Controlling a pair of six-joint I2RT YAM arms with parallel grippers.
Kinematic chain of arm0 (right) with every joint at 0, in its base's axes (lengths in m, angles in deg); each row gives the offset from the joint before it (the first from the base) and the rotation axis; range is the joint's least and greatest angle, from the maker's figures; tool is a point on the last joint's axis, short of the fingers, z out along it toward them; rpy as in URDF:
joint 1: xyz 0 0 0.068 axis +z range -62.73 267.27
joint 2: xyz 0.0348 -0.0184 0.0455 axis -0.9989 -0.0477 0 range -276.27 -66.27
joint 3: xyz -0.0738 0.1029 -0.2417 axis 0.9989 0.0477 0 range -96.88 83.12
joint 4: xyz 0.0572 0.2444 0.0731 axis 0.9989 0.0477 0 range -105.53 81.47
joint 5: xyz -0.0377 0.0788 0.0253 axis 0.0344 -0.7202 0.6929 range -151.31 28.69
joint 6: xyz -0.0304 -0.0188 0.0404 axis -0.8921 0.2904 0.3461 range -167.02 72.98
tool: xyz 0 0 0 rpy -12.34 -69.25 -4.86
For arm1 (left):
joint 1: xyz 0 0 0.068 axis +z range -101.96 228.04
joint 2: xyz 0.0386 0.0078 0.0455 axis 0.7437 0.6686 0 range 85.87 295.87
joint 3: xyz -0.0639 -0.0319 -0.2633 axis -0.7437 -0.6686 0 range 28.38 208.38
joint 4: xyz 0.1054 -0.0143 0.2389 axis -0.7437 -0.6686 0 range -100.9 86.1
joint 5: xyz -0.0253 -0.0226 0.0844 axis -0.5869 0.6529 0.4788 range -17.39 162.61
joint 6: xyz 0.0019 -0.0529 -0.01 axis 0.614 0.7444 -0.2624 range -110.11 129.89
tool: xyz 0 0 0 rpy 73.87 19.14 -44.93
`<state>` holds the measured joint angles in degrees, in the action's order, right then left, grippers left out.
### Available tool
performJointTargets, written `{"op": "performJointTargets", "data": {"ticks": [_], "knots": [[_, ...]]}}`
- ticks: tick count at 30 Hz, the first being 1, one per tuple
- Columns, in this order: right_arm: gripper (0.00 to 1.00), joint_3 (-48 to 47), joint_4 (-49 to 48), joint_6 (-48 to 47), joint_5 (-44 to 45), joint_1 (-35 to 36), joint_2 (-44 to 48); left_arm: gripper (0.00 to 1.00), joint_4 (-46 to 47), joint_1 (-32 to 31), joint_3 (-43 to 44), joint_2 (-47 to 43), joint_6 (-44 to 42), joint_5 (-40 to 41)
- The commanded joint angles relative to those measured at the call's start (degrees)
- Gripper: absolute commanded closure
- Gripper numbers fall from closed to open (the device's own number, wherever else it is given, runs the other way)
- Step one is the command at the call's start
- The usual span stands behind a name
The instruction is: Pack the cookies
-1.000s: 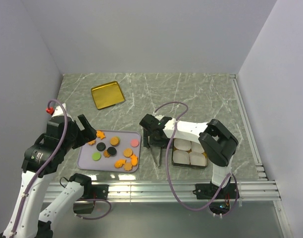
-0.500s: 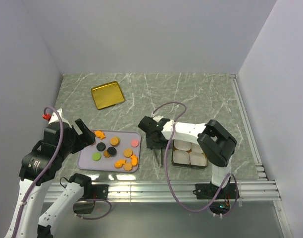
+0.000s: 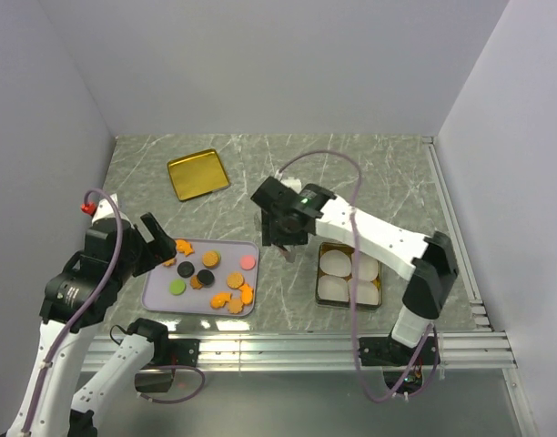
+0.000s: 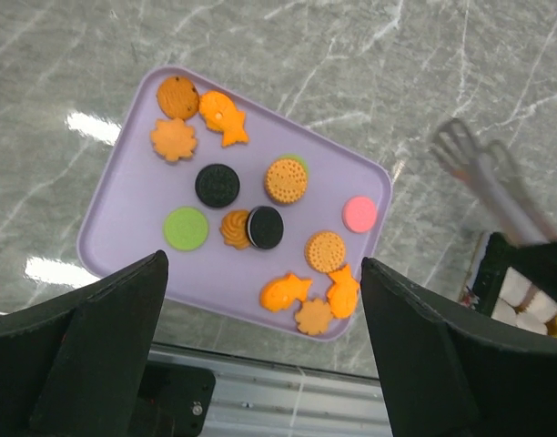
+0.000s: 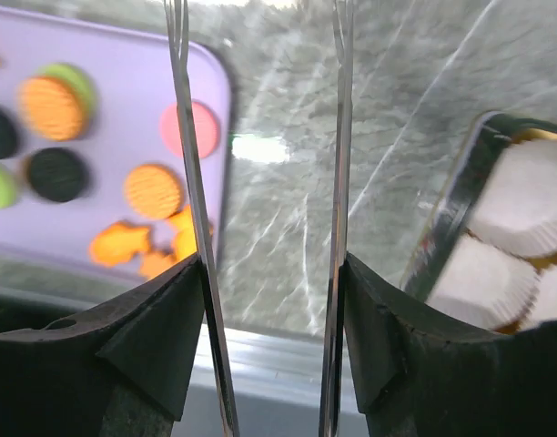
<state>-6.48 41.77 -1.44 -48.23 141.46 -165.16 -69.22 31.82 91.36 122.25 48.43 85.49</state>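
- At far left of the overhead view, the left arm rises from its base and bends over the near-left table edge. The left gripper (image 3: 158, 238) hangs just beside the left rim of the purple tray (image 3: 155, 293), its fingers spread wide and holding nothing.
- Centre: the right arm reaches from its base at the near right, up and across the tin (image 3: 318, 273). The right gripper (image 3: 280, 235) is clamped on metal tongs (image 3: 287, 255), which point down over the table between tray and tin.
- All the cookies (image 4: 265, 228) lie flat on the purple tray, loosely scattered. Most are orange, as ridged rounds, fish and flower shapes. With them are two black sandwich discs, two green discs and one pink disc. One orange swirl touches a black disc.
- Only the left wrist view shows the forked tong tip, over marble to the right of the tray.
- Only the right wrist view shows both tong blades against the fingers' inner faces; the overhead view shows the white paper cups (image 5: 524, 191) filling the tin.
- Only the overhead view shows a gold tray (image 3: 197, 174) on the far side of the table.
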Motion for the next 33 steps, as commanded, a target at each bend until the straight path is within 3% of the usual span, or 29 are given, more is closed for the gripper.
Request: {"op": "performJointTargets", "data": {"ticks": [1,12,18,33], "knots": [[0.34,-4.1,10.7,-1.1,2.9,0.4,3.3,0.07,4.2,-0.1,-0.7,1.4,-3.2,2.7],[0.34,-3.3,13.1,-2.0,0.8,0.4,7.7,0.01,9.6,0.0,-4.5,-0.1,-4.8,4.9],[0.35,-4.3,10.6,-6.0,-4.5,1.3,8.0,0.01,10.4,-0.1,-4.5,-0.4,-5.8,3.5],[0.35,-17.2,8.4,-8.0,-11.3,11.8,-2.1,0.01,10.7,-0.1,-4.6,-5.0,-5.9,3.3]]}}
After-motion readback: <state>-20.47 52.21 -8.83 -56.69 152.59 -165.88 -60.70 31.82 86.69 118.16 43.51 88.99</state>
